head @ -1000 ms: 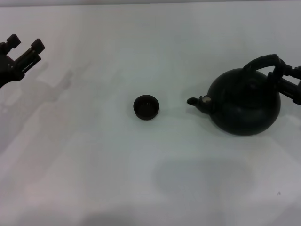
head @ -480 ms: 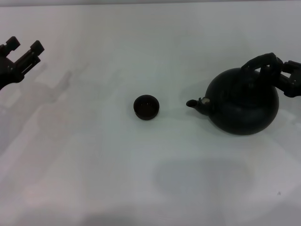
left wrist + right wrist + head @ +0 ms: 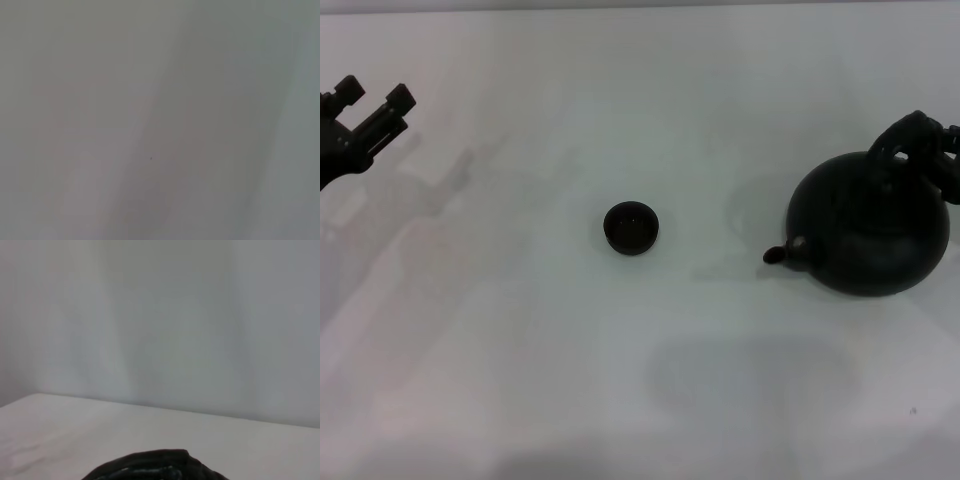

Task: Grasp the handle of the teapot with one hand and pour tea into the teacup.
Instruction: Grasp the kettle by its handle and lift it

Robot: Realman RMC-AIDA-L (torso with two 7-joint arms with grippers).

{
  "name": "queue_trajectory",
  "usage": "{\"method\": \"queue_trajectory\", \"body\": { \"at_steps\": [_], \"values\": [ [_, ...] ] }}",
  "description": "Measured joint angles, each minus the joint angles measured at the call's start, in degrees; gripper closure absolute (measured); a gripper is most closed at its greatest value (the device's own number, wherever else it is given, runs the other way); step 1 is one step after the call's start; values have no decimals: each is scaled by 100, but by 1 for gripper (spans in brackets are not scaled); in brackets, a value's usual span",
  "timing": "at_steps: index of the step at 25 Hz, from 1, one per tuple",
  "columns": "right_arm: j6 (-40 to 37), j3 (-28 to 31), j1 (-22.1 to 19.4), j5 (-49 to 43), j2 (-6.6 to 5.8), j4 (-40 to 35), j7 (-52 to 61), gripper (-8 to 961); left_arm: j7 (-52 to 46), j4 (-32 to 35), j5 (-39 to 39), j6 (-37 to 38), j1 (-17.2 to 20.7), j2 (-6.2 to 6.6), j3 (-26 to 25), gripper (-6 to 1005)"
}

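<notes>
The matte black teapot is at the right edge of the head view, its spout pointing left toward the teacup. Its arched handle rises at the top right, and my right gripper is shut on it there. The small dark teacup stands upright at the table's middle, well left of the spout and apart from it. My left gripper hangs open and idle at the far left. The right wrist view shows only a black curved part of the teapot at its lower edge.
The white table runs under everything. The left wrist view shows only blank pale surface. A soft shadow lies on the table near the front, below the teapot.
The teapot has shifted to the right with my right gripper on its handle. Its spout has swung lower and farther from the teacup. The left arm and the teacup have stayed put.
</notes>
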Motion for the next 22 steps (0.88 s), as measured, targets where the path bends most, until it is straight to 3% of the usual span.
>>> {"method": "queue_trajectory", "body": {
  "at_steps": [14, 22],
  "values": [
    [-107, 239, 74, 102, 51, -11, -328, 792, -70, -45, 0, -34, 6, -9, 0, 196],
    [-154, 70, 132, 966, 92, 9, -883, 794, -26, -118, 5, 0, 10, -8, 21, 196]
  ]
}}
